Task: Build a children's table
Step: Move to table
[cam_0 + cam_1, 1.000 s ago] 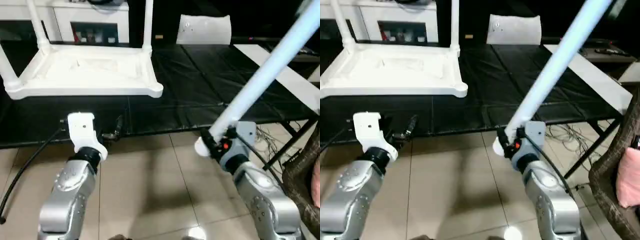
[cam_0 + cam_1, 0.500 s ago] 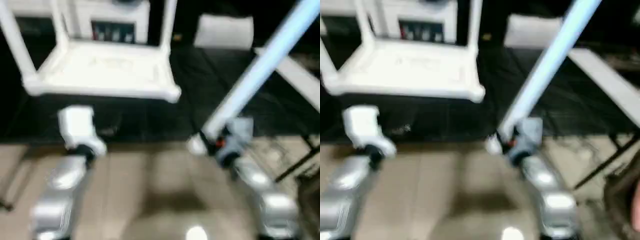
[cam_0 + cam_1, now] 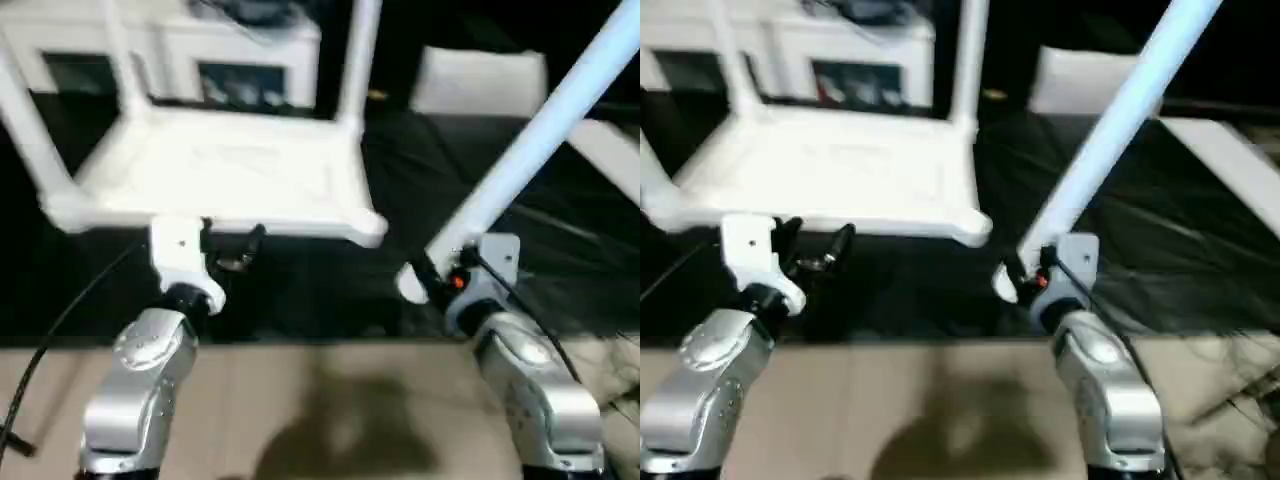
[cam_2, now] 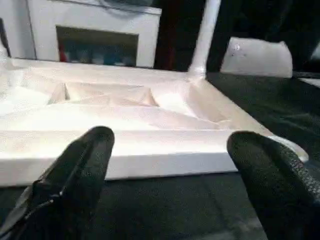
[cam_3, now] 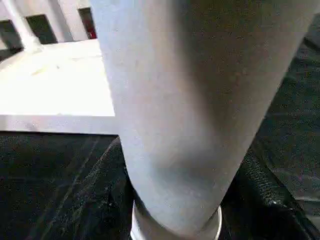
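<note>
Compared with a second ago, the left gripper point(image 3: 232, 246) sits closer to the near rim of the upturned white plastic rectangular tabletop point(image 3: 225, 180), its black fingers point(image 4: 82, 167) spread wide and empty. The right gripper point(image 3: 437, 277) still clamps the thick end of a long white tapered round leg point(image 3: 540, 140) slanting upward. The tabletop lies on the black mat point(image 3: 470, 150), three legs point(image 3: 358, 60) already upright. Behind stands a white cabinet point(image 3: 230, 60) whose dark compartments hold small blurred items; no writing is legible.

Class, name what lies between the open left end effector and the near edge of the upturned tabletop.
Only bare black mat, seen in the left wrist view, between left end effector and tabletop.
</note>
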Available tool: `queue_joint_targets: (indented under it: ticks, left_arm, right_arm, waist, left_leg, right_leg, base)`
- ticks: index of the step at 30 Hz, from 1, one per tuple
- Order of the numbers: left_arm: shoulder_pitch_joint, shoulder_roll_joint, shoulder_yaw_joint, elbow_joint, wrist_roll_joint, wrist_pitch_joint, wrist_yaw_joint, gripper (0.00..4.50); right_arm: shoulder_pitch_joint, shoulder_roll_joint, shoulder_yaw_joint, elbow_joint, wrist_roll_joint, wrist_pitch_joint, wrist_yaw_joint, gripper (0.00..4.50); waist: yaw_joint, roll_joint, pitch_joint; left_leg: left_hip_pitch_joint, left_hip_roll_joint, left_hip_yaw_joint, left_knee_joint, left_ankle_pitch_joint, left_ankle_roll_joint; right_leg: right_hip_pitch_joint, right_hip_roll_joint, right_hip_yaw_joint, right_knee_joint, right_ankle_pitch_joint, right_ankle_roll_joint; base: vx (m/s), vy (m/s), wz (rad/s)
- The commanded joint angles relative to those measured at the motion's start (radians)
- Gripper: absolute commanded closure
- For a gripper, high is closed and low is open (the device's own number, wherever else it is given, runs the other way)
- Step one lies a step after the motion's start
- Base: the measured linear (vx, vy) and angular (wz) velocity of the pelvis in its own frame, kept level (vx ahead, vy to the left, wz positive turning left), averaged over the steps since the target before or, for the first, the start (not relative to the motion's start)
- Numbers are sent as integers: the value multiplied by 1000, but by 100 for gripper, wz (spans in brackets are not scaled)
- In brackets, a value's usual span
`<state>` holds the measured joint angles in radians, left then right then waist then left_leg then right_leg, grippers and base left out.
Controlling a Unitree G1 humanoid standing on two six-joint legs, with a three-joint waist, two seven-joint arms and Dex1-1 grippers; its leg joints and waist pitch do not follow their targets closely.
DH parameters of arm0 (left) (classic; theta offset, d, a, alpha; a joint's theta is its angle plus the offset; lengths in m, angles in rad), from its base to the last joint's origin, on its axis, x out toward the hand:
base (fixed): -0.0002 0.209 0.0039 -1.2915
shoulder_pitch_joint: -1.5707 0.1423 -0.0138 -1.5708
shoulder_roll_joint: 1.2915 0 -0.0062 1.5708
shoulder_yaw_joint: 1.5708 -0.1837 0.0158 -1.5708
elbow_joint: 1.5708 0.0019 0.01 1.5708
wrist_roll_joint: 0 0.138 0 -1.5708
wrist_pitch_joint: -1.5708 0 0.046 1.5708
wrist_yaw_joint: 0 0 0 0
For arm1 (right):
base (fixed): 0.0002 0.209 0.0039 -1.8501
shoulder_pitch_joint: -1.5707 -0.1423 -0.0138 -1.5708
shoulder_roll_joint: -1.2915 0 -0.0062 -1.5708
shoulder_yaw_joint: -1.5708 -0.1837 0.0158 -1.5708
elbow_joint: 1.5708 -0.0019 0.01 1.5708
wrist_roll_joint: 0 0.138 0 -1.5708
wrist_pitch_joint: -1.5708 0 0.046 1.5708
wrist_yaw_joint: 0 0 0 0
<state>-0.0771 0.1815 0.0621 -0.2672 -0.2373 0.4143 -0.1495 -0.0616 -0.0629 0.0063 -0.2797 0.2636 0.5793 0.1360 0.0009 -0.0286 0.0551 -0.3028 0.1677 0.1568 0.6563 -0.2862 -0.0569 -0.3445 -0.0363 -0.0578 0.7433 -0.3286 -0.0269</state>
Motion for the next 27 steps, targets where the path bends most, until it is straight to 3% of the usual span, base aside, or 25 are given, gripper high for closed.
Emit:
queue_joint_targets:
  ticks: [1,2,3,4,5,6,8,9,10,11,12,13,14,15,16,17,18,19,20,22,23,24,25,26,27]
  left_arm:
    - [-2,-22,-44,-4,6,1,-13,31]
    - [1,-25,-44,-7,4,4,-9,31]
    - [4,-28,-45,-9,3,6,-6,31]
    - [6,-30,-48,-10,4,6,-6,31]
    - [7,-31,-48,-11,4,7,-6,31]
    - [11,-34,-53,-14,5,8,-5,31]
    - [15,-38,-57,-16,6,9,-3,31]
    - [16,-42,-61,-15,8,8,-1,31]
    - [16,-42,-61,-15,8,8,-1,31]
    - [17,-46,-63,-11,11,7,2,31]
    - [18,-48,-64,-9,12,6,3,31]
    - [18,-57,-66,-5,15,5,9,31]
    - [17,-59,-67,-4,17,4,11,31]
    - [16,-62,-68,-1,18,3,15,31]
    - [16,-63,-69,0,19,2,16,31]
    - [12,-65,-69,7,20,3,23,31]
    - [9,-69,-66,9,19,3,27,31]
    - [6,-70,-65,9,20,5,30,31]
    - [3,-65,-68,6,28,13,33,31]
    - [0,-69,-56,1,16,15,34,31]
    - [0,-70,-54,1,15,14,35,31]
    - [-6,-73,-42,5,21,9,41,31]
    - [-9,-76,-36,6,20,16,46,31]
    - [-16,-78,-32,6,23,22,52,31]
    - [-21,-76,-35,8,27,22,51,31]
  right_arm:
    - [28,-35,-32,-51,-16,-6,-7,259]
    - [35,-37,-31,-59,-16,-4,-6,259]
    - [39,-38,-31,-66,-15,-1,-5,259]
    - [42,-38,-33,-72,-13,2,-5,259]
    - [43,-38,-33,-74,-13,4,-5,259]
    - [47,-40,-34,-84,-11,10,-3,259]
    - [51,-47,-31,-95,-11,19,2,259]
    - [52,-58,-28,-99,-7,21,10,259]
    - [52,-58,-28,-99,-7,21,10,259]
    - [49,-66,-25,-103,-2,24,17,259]
    - [48,-70,-25,-105,0,25,20,259]
    - [39,-79,-27,-109,12,34,32,259]
    - [36,-81,-29,-110,14,36,35,259]
    - [31,-83,-31,-108,15,39,39,259]
    - [29,-84,-32,-107,15,40,41,259]
    - [21,-84,-34,-100,15,43,45,259]
    - [15,-81,-37,-95,19,44,48,259]
    - [10,-78,-39,-92,23,45,50,259]
    - [6,-75,-42,-89,27,46,52,259]
    - [-2,-73,-45,-80,31,44,50,259]
    - [-3,-73,-45,-79,31,44,49,259]
    - [-8,-77,-39,-71,17,44,34,259]
    - [-10,-75,-40,-69,14,45,25,259]
    - [-13,-74,-43,-65,3,47,10,259]
    - [-14,-76,-43,-62,-6,44,8,259]
  waist:
    - [-37,42,-43]
    - [-44,30,-51]
    - [-48,-10,-59]
    - [-35,-41,-74]
    - [2,-50,-77]
    - [16,-47,-86]
    - [13,-31,-73]
    - [6,-3,-58]
    - [1,15,-56]
    - [-31,62,-39]
    - [-68,70,-61]
    - [-82,52,-79]
    - [-83,50,-78]
    - [-87,35,-68]
    - [-90,22,-67]
    - [-91,-1,-63]
    - [-78,-48,-66]
    - [-33,-67,-67]
    - [-24,-70,-68]
    - [-15,-63,-77]
    - [-15,-41,-77]
    - [-23,-26,-72]
    - [-16,-12,-88]
    - [-14,-23,-88]
    - [-21,15,-88]
  left_leg:
    - [81,135,-107,-186,-308,99]
    - [106,115,-84,-168,-284,165]
    - [49,33,-21,-127,-264,208]
    - [-13,-21,6,-92,-250,212]
    - [-83,-46,-9,35,-150,182]
    - [-148,-27,-43,87,-15,141]
    - [-164,-13,-53,67,99,98]
    - [-152,5,-50,-15,183,116]
    - [-124,11,-42,-59,189,125]
    - [-41,50,-85,-123,-37,94]
    - [56,130,-184,-161,-230,194]
    - [89,148,-215,-144,-187,315]
    - [95,145,-206,-129,-111,377]
    - [74,135,-176,-133,4,458]
    - [61,128,-157,-141,28,473]
    - [47,100,-107,-141,22,453]
    - [-21,14,-46,-112,-122,345]
    - [-74,-59,-21,25,-141,238]
    - [-109,-36,-55,49,-53,196]
    - [-132,-27,-72,1,183,101]
    - [-108,-15,-65,-66,334,66]
    - [-102,1,-62,-83,406,69]
    - [-61,31,-69,-70,453,67]
    - [-105,-2,-108,-76,506,116]
    - [-75,1,-159,-75,565,149]
  right_leg:
    - [-70,-51,-15,-33,89,20]
    - [-84,-63,-10,-67,135,2]
    - [-15,-93,29,-152,174,-51]
    - [68,-95,71,-178,93,-51]
    - [148,-211,189,-248,-87,-174]
    - [193,-226,179,-233,-68,-248]
    - [160,-190,119,-232,39,-306]
    - [133,-131,45,-241,-73,-279]
    - [129,-102,14,-255,-161,-241]
    - [88,-23,-34,-203,-222,-134]
    - [4,1,-24,-70,-151,-59]
    - [-34,-21,-10,-22,-83,8]
    - [-58,-30,-2,-16,-49,43]
    - [-77,-41,4,2,9,91]
    - [-77,-43,8,-4,42,96]
    - [-80,-57,25,-56,127,61]
    - [-1,-90,76,-172,126,32]
    - [71,-182,184,-258,-259,21]
    - [103,-226,197,-253,-304,-9]
    - [98,-160,152,-186,106,-57]
    - [69,-95,92,-147,438,-76]
    - [52,-67,69,-131,608,-81]
    - [42,-66,72,-122,691,-105]
    - [80,-71,21,-106,766,-126]
    - [67,-44,-24,-127,638,-140]
  base:
    - [198,28,-27]
    - [192,-29,-2]
    - [192,-29,-2]
    - [179,-40,2]
    - [195,-29,-7]
    - [195,-29,-7]
    - [198,-16,-15]
    - [192,-4,-15]
    - [179,53,-8]
    - [212,67,4]
    - [212,67,4]
    - [234,26,8]
    - [180,1,7]
    - [180,1,7]
    - [155,-30,7]
    - [118,-105,1]
    - [118,-105,1]
    - [113,-105,-12]
    - [129,-60,-17]
    - [121,-64,-16]
    - [107,-17,-15]
    - [107,-17,-15]
    - [91,10,-6]
    - [69,8,31]
    - [69,8,31]
